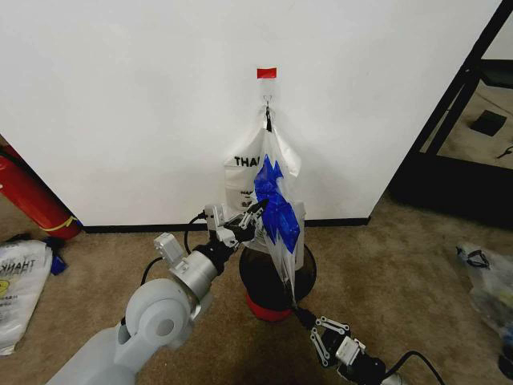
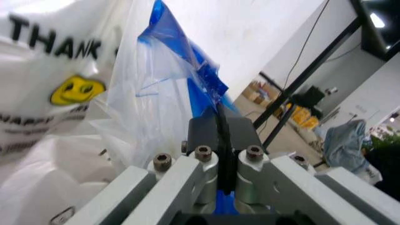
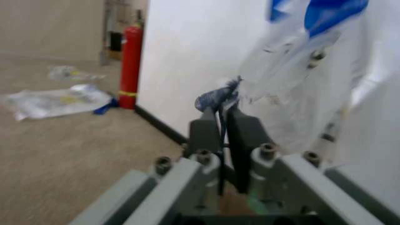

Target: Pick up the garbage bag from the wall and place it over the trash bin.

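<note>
Garbage bag [image 1: 276,210] hangs from the hook [image 1: 268,101] above the trash bin [image 1: 276,277], my left gripper [image 1: 250,215] and right gripper [image 1: 298,309] both pinching its plastic; unhooking and draping remain.

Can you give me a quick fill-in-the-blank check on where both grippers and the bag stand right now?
1. The garbage bag still hangs from the metal ____ on the wall.
2. The left gripper is shut on the bag's ____ panel.
3. The right gripper is shut on the bag's ____ end.
4. The trash bin stands directly ____ the bag.

Missing words: hook; blue; lower; below
</note>
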